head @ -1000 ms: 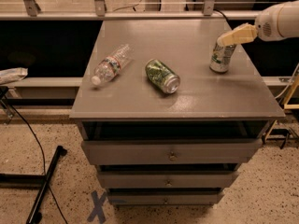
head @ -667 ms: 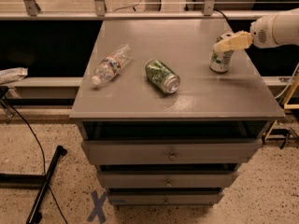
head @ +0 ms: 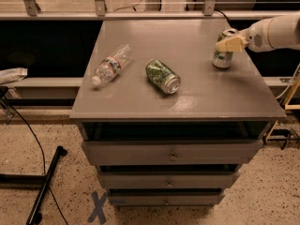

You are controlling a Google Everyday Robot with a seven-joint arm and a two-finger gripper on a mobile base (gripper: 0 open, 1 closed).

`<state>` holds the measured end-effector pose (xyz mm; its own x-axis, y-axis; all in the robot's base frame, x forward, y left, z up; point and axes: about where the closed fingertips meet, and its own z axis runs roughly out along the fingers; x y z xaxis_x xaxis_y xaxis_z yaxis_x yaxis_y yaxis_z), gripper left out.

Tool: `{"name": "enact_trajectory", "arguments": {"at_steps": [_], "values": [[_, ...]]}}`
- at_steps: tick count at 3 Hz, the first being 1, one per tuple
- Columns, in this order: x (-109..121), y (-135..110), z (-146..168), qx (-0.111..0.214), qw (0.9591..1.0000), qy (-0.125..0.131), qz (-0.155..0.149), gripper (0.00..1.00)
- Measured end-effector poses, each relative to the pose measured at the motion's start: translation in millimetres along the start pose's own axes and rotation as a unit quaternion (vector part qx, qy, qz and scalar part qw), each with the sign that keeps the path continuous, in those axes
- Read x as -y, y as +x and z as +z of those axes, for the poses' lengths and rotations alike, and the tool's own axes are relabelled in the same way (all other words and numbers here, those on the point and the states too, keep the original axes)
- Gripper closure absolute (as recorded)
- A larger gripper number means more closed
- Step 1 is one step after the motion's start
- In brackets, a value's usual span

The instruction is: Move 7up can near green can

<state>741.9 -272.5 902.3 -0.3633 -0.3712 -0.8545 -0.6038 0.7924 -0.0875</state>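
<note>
A grey cabinet seen from above and in front, its flat grey surface [head: 140, 104] filling the middle of the view. Three things rest on it.

The 7up can [head: 221, 60], pale silvery white and light green, stands upright near the right edge of the surface, towards the back right corner. A white robot arm [head: 276, 32] reaches in from the right side of the view. At its end, the tan claw [head: 229, 43] sits against the upper part of the 7up can and covers some of its top. From this angle I cannot tell how wide the claw stands or whether it is clamping the can.

The green can [head: 163, 76], dark green with a mottled leafy pattern, lies on its side near the middle of the surface. Its silver end points towards the front right corner. It is well apart from the 7up can, with bare grey surface between them.

A clear plastic bottle [head: 111, 65] lies on its side near the left edge. Its white cap points towards the front left corner and a label wraps around its middle. It lies near the green can, to that can's left, without touching it.

Below the surface, the cabinet front shows a stack of grey drawers [head: 171, 151] with small knobs. The speckled floor beneath carries a blue X mark [head: 98, 207] at the cabinet's foot. A black stand leg [head: 44, 182] and a thin cable lie on the floor at the left.
</note>
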Motion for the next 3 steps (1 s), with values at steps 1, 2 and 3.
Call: {"name": "enact_trajectory", "arguments": {"at_steps": [1, 2, 3], "values": [[-13, -19, -2, 0.018, 0.9988, -0.025, -0.038, 0.72], [-36, -44, -4, 0.051, 0.991, -0.064, -0.106, 0.94], [-71, -60, -1, 0.068, 0.9789, -0.113, -0.156, 1.0]]}}
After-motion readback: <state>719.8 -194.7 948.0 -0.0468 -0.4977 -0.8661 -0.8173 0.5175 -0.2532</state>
